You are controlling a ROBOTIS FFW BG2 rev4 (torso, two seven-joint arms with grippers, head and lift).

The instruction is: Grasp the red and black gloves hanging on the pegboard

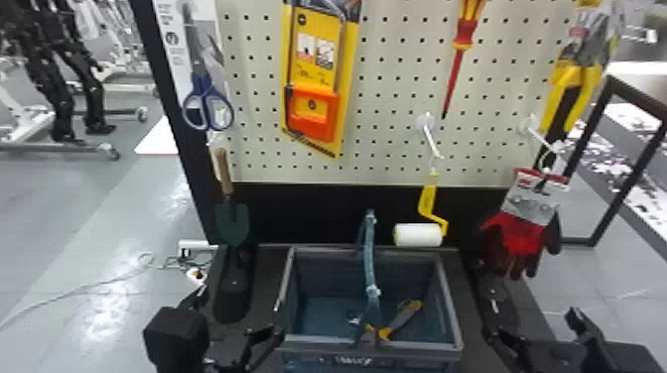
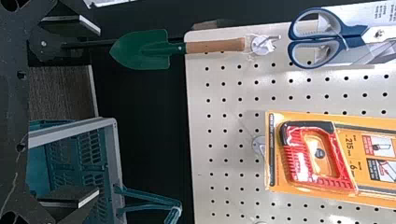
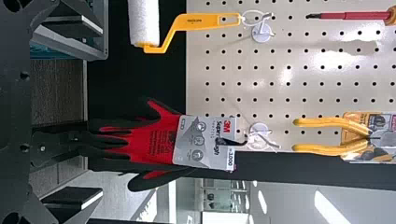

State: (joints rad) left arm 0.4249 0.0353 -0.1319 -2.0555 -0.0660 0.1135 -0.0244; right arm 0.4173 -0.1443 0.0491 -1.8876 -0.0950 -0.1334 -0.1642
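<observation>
The red and black gloves (image 1: 521,233) hang by a grey card from a hook at the lower right of the pegboard (image 1: 397,149). My right gripper (image 1: 501,337) sits low at the bottom right, below the gloves and apart from them, open. In the right wrist view the gloves (image 3: 144,140) lie straight ahead of the open right gripper (image 3: 70,112), with nothing between its fingers. My left gripper (image 1: 258,342) is parked low at the bottom left beside the basket, open; in its own view the left gripper (image 2: 70,112) holds nothing.
A blue-grey basket (image 1: 446,297) with pliers (image 1: 402,315) inside stands between the arms. On the pegboard hang scissors (image 1: 206,101), a saw pack (image 1: 315,79), a screwdriver (image 1: 459,49), yellow pliers (image 1: 570,94), a paint roller (image 1: 422,228) and a green trowel (image 1: 231,213).
</observation>
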